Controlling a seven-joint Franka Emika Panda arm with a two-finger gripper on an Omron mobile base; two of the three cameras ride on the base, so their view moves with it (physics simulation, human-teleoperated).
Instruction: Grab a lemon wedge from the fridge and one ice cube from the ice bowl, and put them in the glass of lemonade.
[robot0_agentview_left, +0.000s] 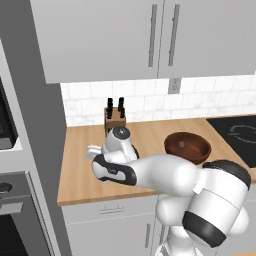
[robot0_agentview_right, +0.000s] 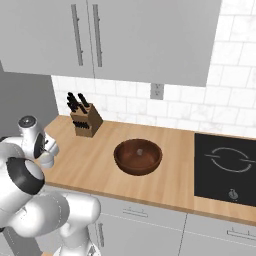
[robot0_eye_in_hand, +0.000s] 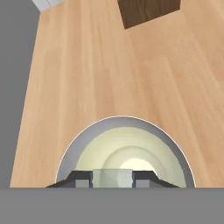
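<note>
Glass of lemonade (robot0_eye_in_hand: 124, 151) sits directly beneath our end effector (robot0_eye_in_hand: 113, 178) on the counter (robot0_eye_in_hand: 109, 74). We see the fingers nearly closed, pinching a translucent ice cube (robot0_eye_in_hand: 113, 178) over its mouth.

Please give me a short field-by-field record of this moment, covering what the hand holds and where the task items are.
hand: closed on a pale translucent ice cube, directly above the glass
glass of lemonade: on the wooden counter, pale yellow liquid inside; ice cube not yet released
ice bowl: dark brown, mid-counter, between the knife block and the cooktop
knife block: against the tiled wall, behind the glass
cooktop: black, at the counter's right
lemon wedge: cannot tell whether it is in the glass
</note>
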